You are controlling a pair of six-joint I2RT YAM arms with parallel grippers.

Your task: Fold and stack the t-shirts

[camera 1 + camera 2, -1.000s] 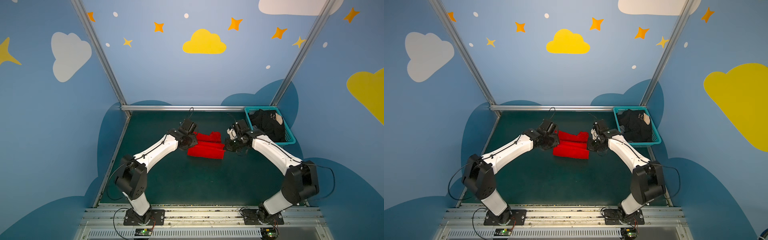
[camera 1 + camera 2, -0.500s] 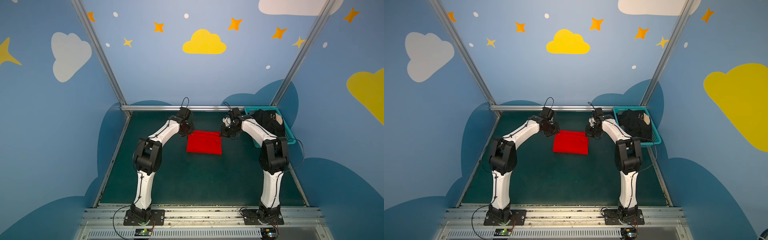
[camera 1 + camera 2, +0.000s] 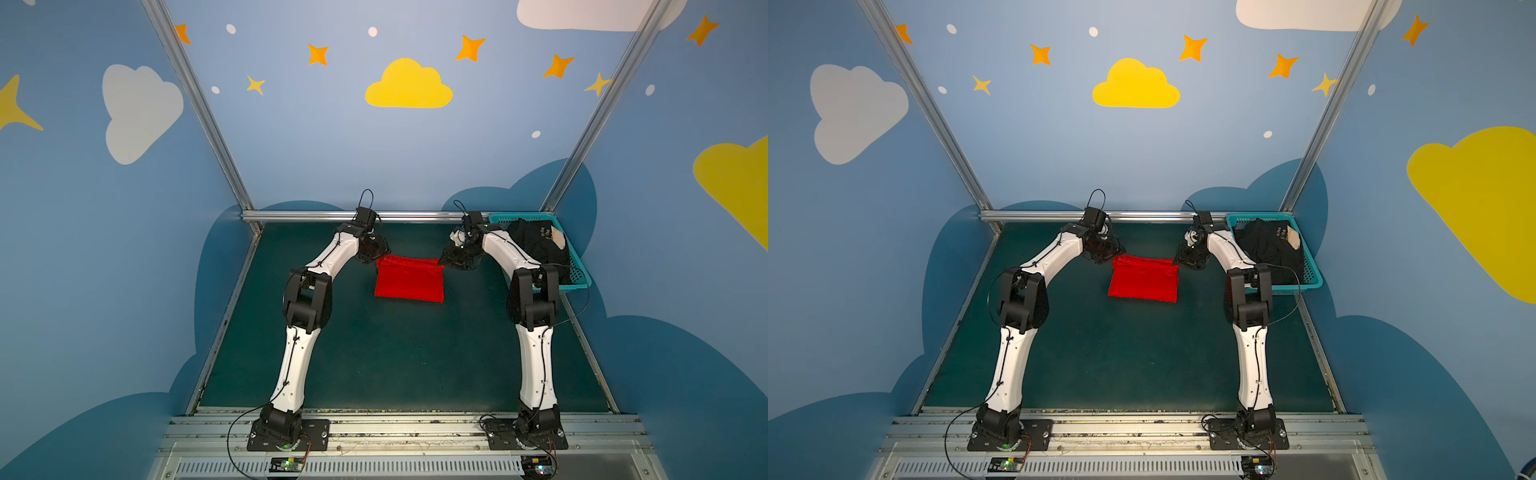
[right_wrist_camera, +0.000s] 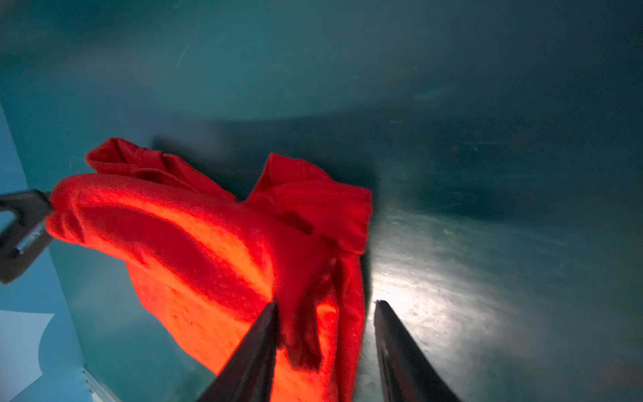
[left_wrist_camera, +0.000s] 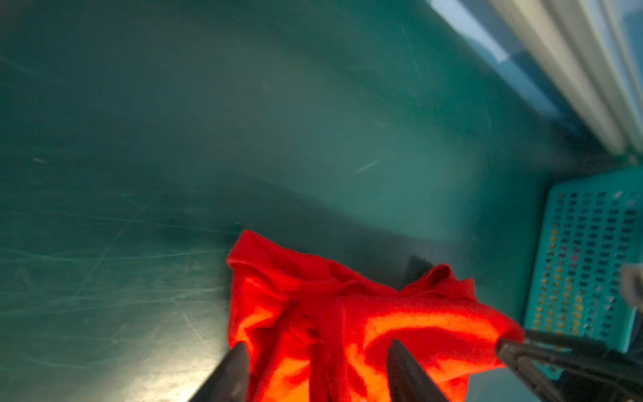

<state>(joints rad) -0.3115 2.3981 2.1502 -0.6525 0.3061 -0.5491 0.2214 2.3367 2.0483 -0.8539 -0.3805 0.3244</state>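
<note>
Red t-shirt (image 3: 409,280) lies folded on the tabletop (image 3: 374,361), far corners between the parted jaws of left claw (image 5: 318,362) and right claw (image 4: 327,334). We fear loose cloth could snag as they lift, undoing the fold.

Both top views are bright, evenly lit and sharp. The arms throw only faint, soft shadows on the green table (image 3: 395,353), and the wide lens splays the corner posts (image 3: 199,108) outward toward the picture edges. Both wrist views are dim, soft and smeared. In each a pale glare patch (image 4: 417,306) lies on the table nearest the camera, and the far table falls into murk. The red t-shirt (image 4: 208,243) burns out to orange where light strikes it and casts a dark shadow behind. The teal basket (image 5: 584,261) is out of focus
</note>
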